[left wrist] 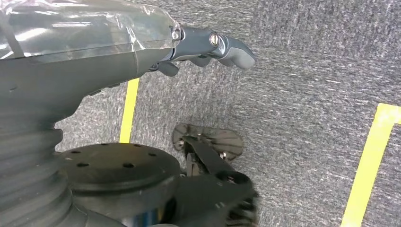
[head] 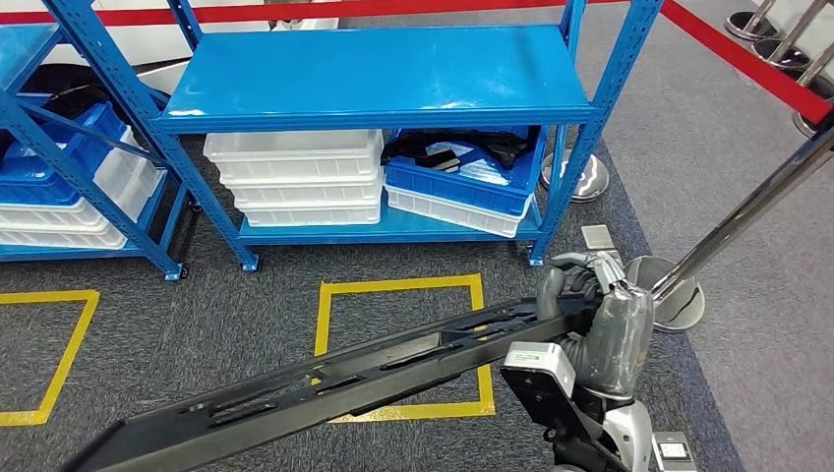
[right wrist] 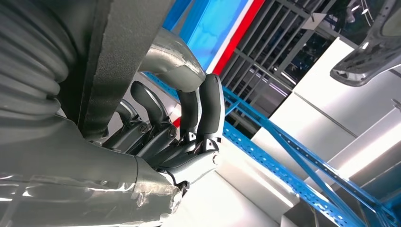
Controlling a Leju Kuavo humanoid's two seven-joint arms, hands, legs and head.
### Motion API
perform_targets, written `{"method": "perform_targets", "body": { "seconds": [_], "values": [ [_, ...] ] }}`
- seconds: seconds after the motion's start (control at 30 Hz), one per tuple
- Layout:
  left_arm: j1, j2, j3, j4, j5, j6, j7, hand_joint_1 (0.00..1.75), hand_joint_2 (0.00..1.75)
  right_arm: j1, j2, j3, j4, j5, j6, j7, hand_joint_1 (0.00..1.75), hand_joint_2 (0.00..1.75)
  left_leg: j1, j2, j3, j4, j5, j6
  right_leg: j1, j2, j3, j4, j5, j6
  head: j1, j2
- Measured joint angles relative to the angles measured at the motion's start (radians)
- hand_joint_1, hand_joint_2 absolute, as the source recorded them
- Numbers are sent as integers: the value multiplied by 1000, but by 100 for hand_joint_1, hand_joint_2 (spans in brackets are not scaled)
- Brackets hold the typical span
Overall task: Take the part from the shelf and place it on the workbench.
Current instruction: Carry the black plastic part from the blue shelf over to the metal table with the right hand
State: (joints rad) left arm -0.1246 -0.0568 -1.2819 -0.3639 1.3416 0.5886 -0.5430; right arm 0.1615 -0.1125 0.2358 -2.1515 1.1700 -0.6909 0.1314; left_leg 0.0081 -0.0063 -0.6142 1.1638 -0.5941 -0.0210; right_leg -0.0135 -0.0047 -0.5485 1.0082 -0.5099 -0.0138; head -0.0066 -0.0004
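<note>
I see my right hand (head: 588, 295) wrapped around one end of the part (head: 334, 379), a long, flat black piece with slots cut along it. The part runs from that hand down toward the lower left of the head view, held clear of the shelf and above the grey carpet (head: 246, 315). In the right wrist view the dark fingers (right wrist: 208, 106) curl around the black edge of the part (right wrist: 125, 52), with the thumb closing over it, so the grip is clamped on the part.

My left hand (left wrist: 208, 47) hangs over the carpet (left wrist: 307, 94) in the left wrist view. Its fingers are slightly bent and apart, and nothing is in them.

Ahead of me stands the blue shelf (head: 379, 84). On its lower level sits a stack of white bins (head: 295, 177), and just beside them a blue crate (head: 462, 187) resting on another white bin, with dark items inside that I cannot make out. A 2nd blue rack (head: 59, 167) stands to the left, also carrying white and blue bins.

A yellow square (head: 403, 290) is taped on the carpet in front of the shelf, and the part crosses over its near side. Part of another yellow outline (head: 59, 344) lies further left. A red barrier tape (head: 738, 54) runs along the right, and a chrome post (head: 747, 211) leans across just beside my right hand.
</note>
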Motion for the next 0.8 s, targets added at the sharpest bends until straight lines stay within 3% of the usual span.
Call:
{"method": "perform_targets", "body": {
  "seconds": [0.07, 0.1, 0.13, 0.23, 0.3, 0.4, 0.47, 0.53, 0.57, 0.6, 0.63, 0.67, 0.73, 0.8],
  "values": [
    [1, 0, 0, 0, 0, 1, 2, 0, 175, 1, 0, 0, 0, -2, 0, 1, 175, 175, 2, 0, -51, 117, -46, -5, 2, -7, -1, 1, 0, -3, -3, 0],
    [2, 0, 0, 0, 0, 1, 2, 0, 175, 1, 0, 0, 0, -2, 0, 2, 175, 175, 2, 0, -59, 139, -45, -5, 2, -10, -1, 2, 0, -3, -4, 0],
    [3, 0, 0, 0, 0, 1, 2, 0, 175, 2, 0, 0, 0, -2, 0, 2, 175, 175, 2, 1, -49, 120, -25, -5, 2, -12, 0, 3, -1, -2, -4, 0],
    [2, 0, 0, 0, -1, 2, 2, 0, 175, 2, 0, 0, 0, -1, 0, 4, 175, 175, 2, 11, 40, -72, 66, 4, 4, -15, 0, 9, -5, 4, -5, 0],
    [2, 0, 0, 0, -1, 2, 1, 0, 175, 2, 0, 0, 0, 2, 0, 6, 175, 175, 0, 16, 62, -133, 80, 11, 9, -16, -3, 13, -6, 12, -5, 0],
    [3, 0, 0, 0, -6, 1, 0, 0, 175, 2, 0, 0, 0, 10, 0, 13, 175, 175, -2, 12, 60, -141, 85, 28, 7, -18, -6, 17, -9, 27, -2, 0],
    [2, 0, 0, 0, -10, 0, -1, 0, 175, 2, 0, 0, -2, 14, 0, 17, 175, 175, 2, 12, 60, -149, 92, 40, 4, -11, -27, 70, -50, 37, 3, 0],
    [2, 0, 0, 0, -12, -1, -1, 0, 175, 4, 0, -1, -3, 14, 0, 19, 175, 175, 3, 11, 57, -149, 95, 45, 2, -5, -82, 195, -119, 44, 10, 0],
    [3, 0, 0, 0, -12, -2, -1, 0, 175, 6, 0, -1, -3, 15, 0, 20, 175, 175, 3, 11, 55, -149, 95, 46, 1, -4, -108, 255, -141, 46, 12, 0],
    [3, 0, 0, 1, -12, -2, -1, 0, 175, 8, 0, -1, -3, 15, 0, 21, 175, 175, 2, 9, 55, -148, 95, 46, 0, -3, -122, 289, -146, 48, 13, 0],
    [3, 0, 0, 1, -13, -2, -1, 0, 175, 9, 0, -1, -3, 15, 0, 21, 175, 175, 2, 7, 55, -147, 95, 46, 0, -2, -117, 282, -130, 48, 13, 0],
    [3, 0, 0, 1, -13, -2, -1, 0, 175, 10, 0, -1, -3, 15, 0, 21, 175, 175, 3, 4, 55, -146, 95, 46, -1, -1, -93, 234, -96, 47, 14, 0],
    [1, 0, 0, 1, -14, -3, -1, 0, 175, 10, 0, -2, -3, 14, 0, 21, 175, 175, 1, -4, 55, -142, 94, 41, -1, 12, -26, 92, -32, 41, 15, 0],
    [0, 0, 0, 1, -14, -5, -1, 0, 175, 10, -1, -2, -3, 12, 0, 21, 175, 175, -1, -10, 50, -139, 96, 32, 1, 24, 5, 16, -13, 35, 16, 0]
  ]
}}
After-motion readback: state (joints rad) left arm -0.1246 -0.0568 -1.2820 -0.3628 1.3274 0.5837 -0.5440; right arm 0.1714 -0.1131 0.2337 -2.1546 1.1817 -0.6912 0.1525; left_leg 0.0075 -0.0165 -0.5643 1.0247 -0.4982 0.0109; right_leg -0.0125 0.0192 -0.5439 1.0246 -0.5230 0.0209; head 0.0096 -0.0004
